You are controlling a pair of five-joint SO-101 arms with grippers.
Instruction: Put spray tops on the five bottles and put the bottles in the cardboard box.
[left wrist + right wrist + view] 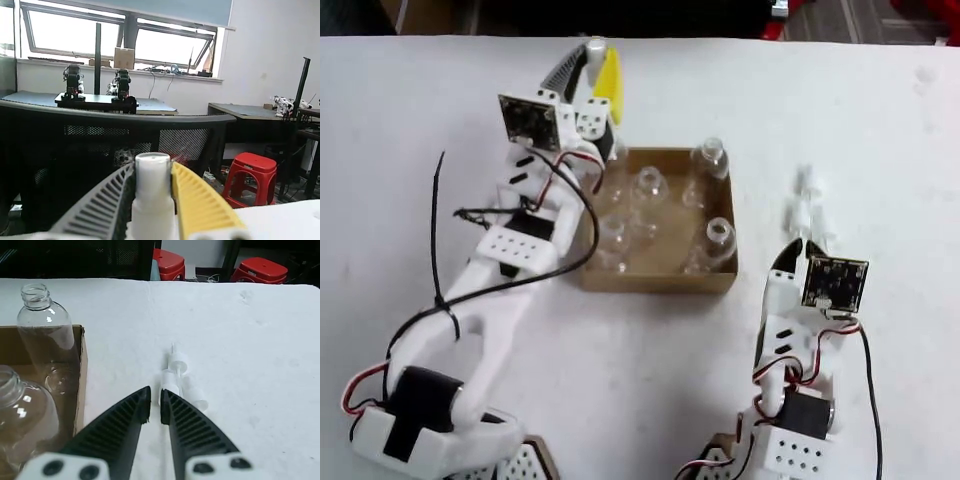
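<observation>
Bottles [718, 236] of clear plastic stand inside the one cardboard box [660, 281] at the middle of the table [890, 140]. From the high view four open necks can be counted. At the box corner under the left arm the clear plastic blurs into the arm's parts, so I cannot tell whether another bottle stands there. The right wrist view shows two of them, an upright bottle [46, 327] with a bare threaded neck and a nearer one [20, 410] cut off by the picture's edge; neither wears a top.

The left gripper [595, 62] sits just beyond the box's far corner. Its grey and yellow fingers are clamped on one white spray top [152, 192], whose lower part is cut off in the left wrist view.

More loose spray tops [172, 377] lie in a small cluster on the table beside the box. They overlap, so the count is uncertain: at least two. The right gripper [155, 407] rests just short of them, its two black fingers only narrowly apart and holding nothing. The box walls show as plain brown card.
</observation>
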